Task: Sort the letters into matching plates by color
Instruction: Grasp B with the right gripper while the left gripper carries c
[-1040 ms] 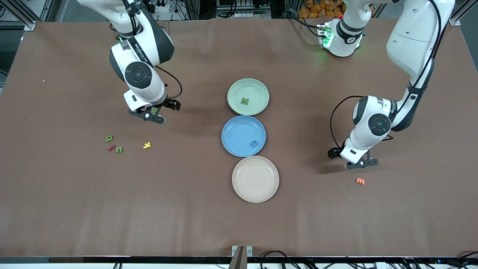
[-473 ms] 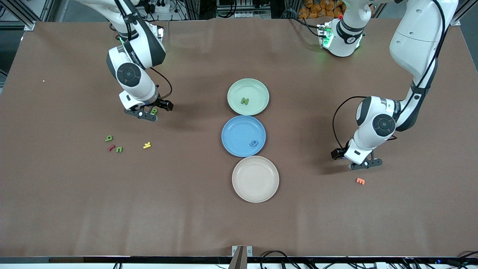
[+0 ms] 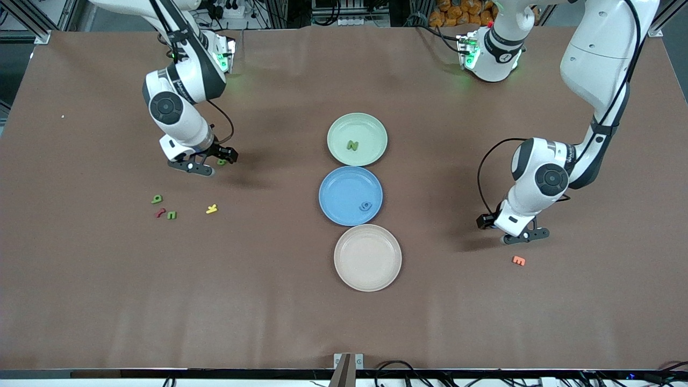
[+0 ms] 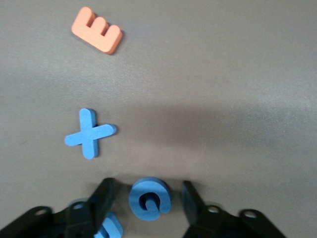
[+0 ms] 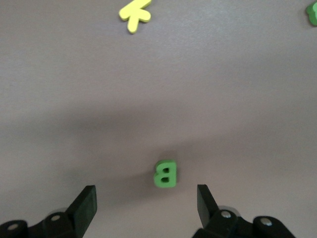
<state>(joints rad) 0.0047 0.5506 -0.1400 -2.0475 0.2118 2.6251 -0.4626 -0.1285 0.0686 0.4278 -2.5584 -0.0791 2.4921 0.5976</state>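
The pale green plate [image 3: 371,126] holds a green N [image 3: 352,145]. The blue plate [image 3: 338,188] holds one blue letter [image 3: 366,206]. My left gripper [image 3: 520,235] [image 4: 148,186] is open and low over the table, its jaws on either side of a blue G [image 4: 149,199]. A blue X [image 4: 90,133] lies close by, and another blue letter [image 4: 110,229] is partly hidden by one finger. My right gripper [image 3: 200,165] [image 5: 146,191] is open and empty. A green B [image 3: 221,162] [image 5: 165,174] lies on the table just ahead of its jaws.
A beige plate [image 3: 367,279] stands nearest the front camera. Two more green letters [image 3: 156,199] [image 3: 171,215], a red letter [image 3: 160,213] and a yellow K [image 3: 212,209] [image 5: 135,15] lie toward the right arm's end. An orange E [image 3: 518,260] [image 4: 96,30] lies near the left gripper.
My right gripper has shifted toward the right arm's end of the table, while the green B has stayed on the table. My left gripper has barely moved.
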